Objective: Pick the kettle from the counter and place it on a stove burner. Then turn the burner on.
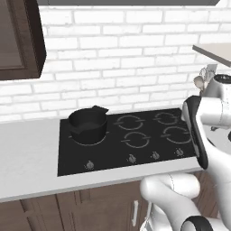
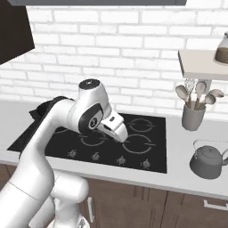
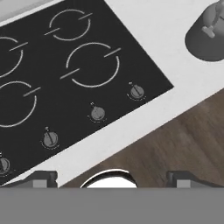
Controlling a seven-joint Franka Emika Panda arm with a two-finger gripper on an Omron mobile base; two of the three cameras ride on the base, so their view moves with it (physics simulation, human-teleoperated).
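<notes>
While my gripper hangs wide open and empty over the cooktop's near edge, the kettle sits untouched on the counter, to the right of the glass and nearer than the utensil cup. I judge the reach is the step in hand. I would swing right, come down over the arched handle with the jaws straddling it, and close only once centred, keeping clear of the spout.

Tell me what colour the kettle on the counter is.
Grey metal; the kettle shows best in the right base view.
</notes>
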